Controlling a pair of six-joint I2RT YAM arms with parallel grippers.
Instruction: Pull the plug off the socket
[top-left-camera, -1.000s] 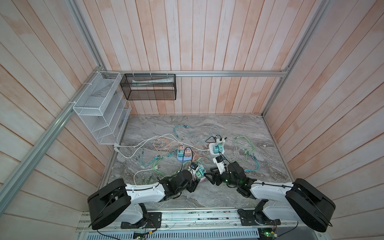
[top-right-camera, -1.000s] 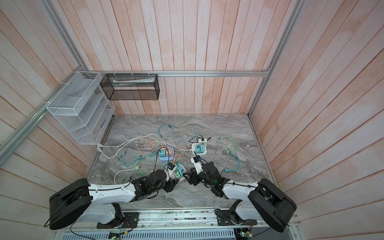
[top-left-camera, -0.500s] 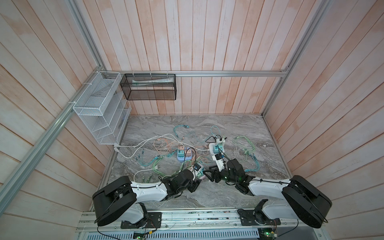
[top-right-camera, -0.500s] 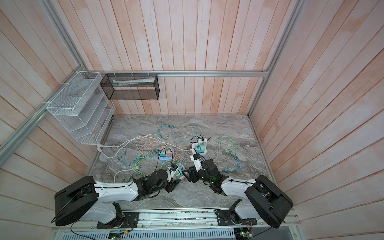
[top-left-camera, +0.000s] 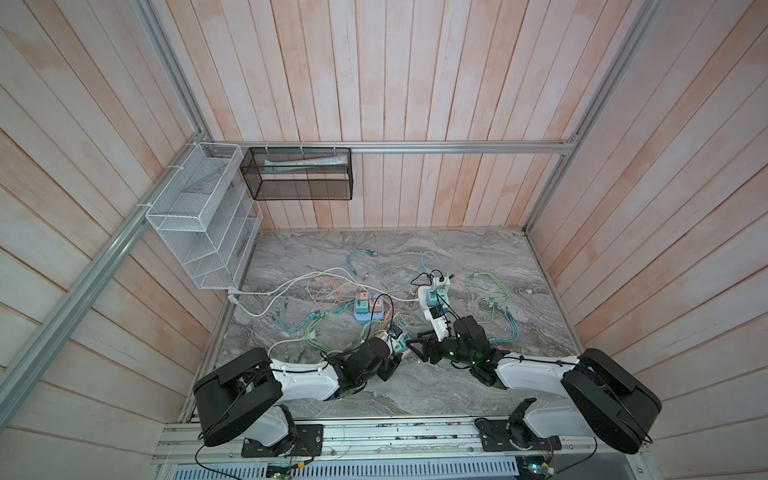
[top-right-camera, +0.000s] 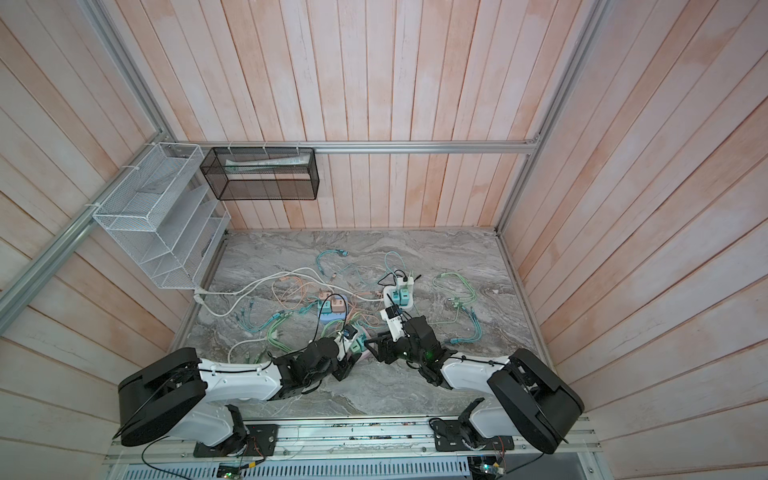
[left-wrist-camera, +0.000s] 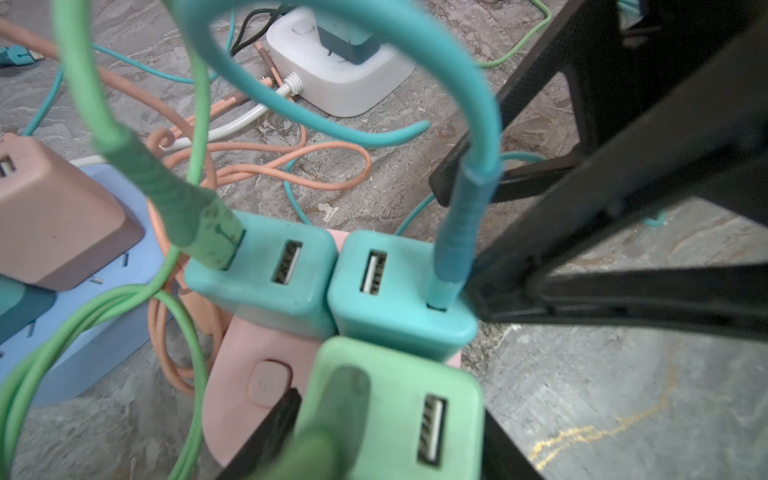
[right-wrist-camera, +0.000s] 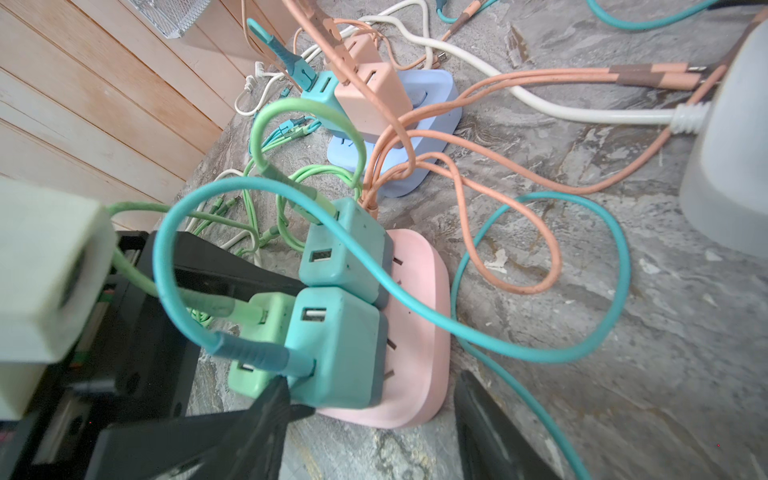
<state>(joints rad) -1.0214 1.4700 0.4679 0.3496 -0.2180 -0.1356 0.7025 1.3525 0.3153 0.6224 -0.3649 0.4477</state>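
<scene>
The green plug (left-wrist-camera: 415, 374) is a rounded, pale green block with two USB ports side by side on its top face; a green cable (left-wrist-camera: 328, 419) fills one port and the other is bare. It is seated in a pink socket strip (left-wrist-camera: 237, 361) on the grey table (top-left-camera: 374, 257), near the front middle between the two arms, hard against two teal plugs (left-wrist-camera: 266, 270) that sit side by side. It stands upright out of the strip, port face up towards the left wrist camera, with the long side of that face running from one finger to the other. The left gripper (left-wrist-camera: 388, 411) has it between its fingers, which lie flush on two opposite sides. The right gripper (right-wrist-camera: 376, 386) straddles the nearby end of the strip with its jaws well apart, one fingertip at a teal plug's corner; whether it pinches anything I cannot tell.
</scene>
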